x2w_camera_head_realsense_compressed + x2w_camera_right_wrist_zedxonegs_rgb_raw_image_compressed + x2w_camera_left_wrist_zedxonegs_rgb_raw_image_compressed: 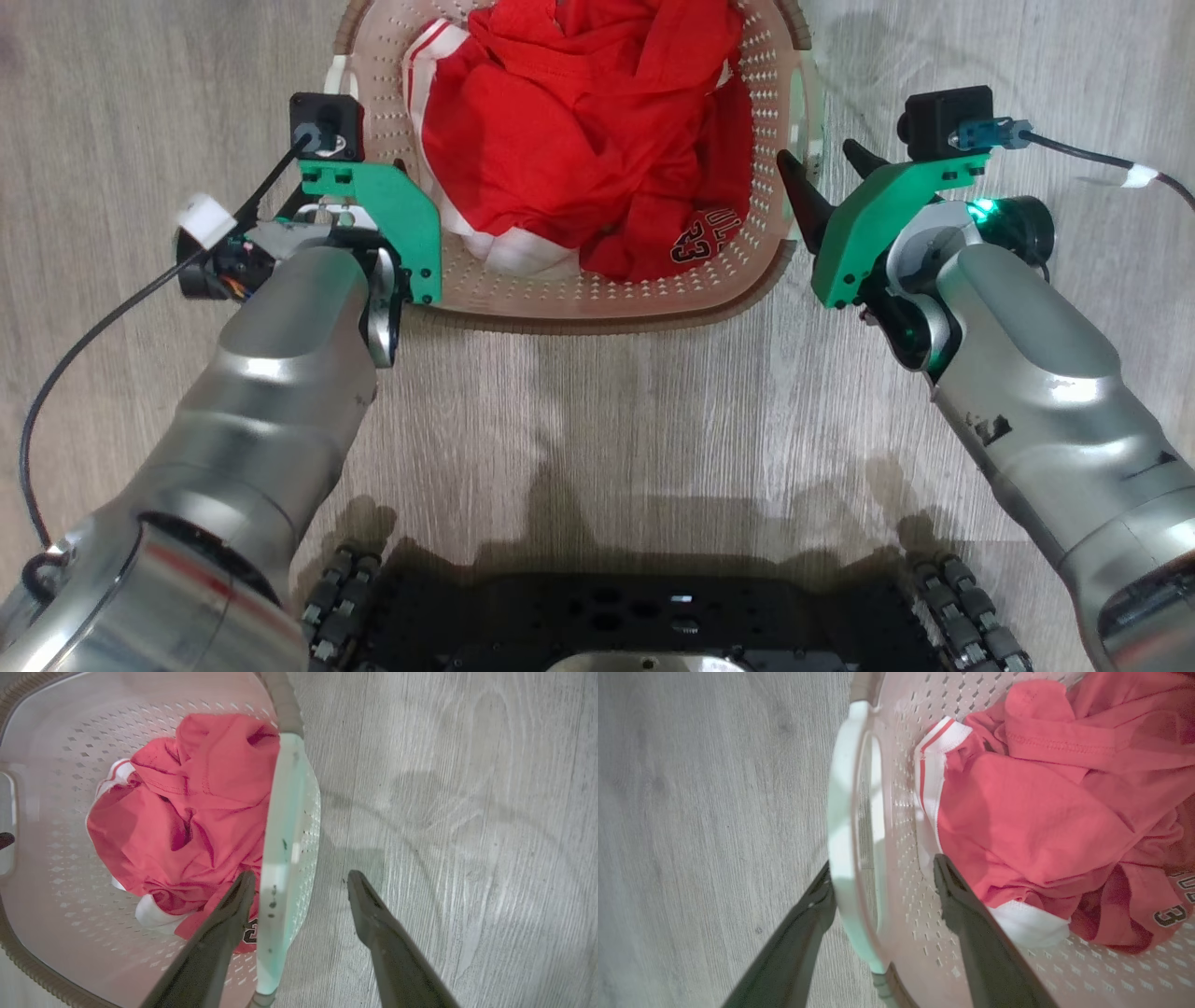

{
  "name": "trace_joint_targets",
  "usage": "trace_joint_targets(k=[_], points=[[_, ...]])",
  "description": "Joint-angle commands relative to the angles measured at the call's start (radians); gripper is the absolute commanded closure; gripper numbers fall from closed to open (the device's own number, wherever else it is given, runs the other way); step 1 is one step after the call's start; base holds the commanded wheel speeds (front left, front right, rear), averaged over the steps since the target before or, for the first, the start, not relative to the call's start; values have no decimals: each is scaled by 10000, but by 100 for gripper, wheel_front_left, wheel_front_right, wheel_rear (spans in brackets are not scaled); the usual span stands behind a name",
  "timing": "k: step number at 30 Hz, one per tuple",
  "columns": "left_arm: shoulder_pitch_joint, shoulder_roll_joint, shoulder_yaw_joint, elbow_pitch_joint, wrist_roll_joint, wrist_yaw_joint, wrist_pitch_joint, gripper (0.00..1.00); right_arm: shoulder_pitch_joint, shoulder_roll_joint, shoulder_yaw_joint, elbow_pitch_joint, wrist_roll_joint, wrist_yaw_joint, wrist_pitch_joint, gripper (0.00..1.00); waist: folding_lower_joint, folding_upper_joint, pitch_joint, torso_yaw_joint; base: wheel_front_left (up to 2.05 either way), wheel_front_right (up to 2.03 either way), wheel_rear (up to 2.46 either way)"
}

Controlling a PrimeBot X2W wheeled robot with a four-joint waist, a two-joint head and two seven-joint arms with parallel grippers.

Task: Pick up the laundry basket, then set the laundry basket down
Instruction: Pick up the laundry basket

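The laundry basket (560, 291) sits on the grey plank floor (597, 411) just ahead of the robot, with red clothing (579, 121) heaped inside. One arm flanks each side, probably because a level lift needs both handles. The left gripper (882, 872) straddles the left handle (840, 826), its jaws apart: the outer finger touches the handle and the inner one is inside the wall. The right gripper (301, 882) likewise brackets the right handle (280, 826), its jaws open and not yet clamped.

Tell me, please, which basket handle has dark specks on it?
The right handle, between the right gripper's fingers: speckled and green-tinted, whereas the left handle is clean white.
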Motion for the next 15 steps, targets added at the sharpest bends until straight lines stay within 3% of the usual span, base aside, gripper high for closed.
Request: trace_joint_targets(k=[1,15], points=[[-73,237,-53,-64,-49,-75,88,0,267,232,160,-32,-69,96,41,0,0,0,60,-4,0,0,0],[-190,237,-859,-263,-459,-291,518,0,-140,492,206,532,-279,96,15,0,0,0,335,126,0,0,0]])
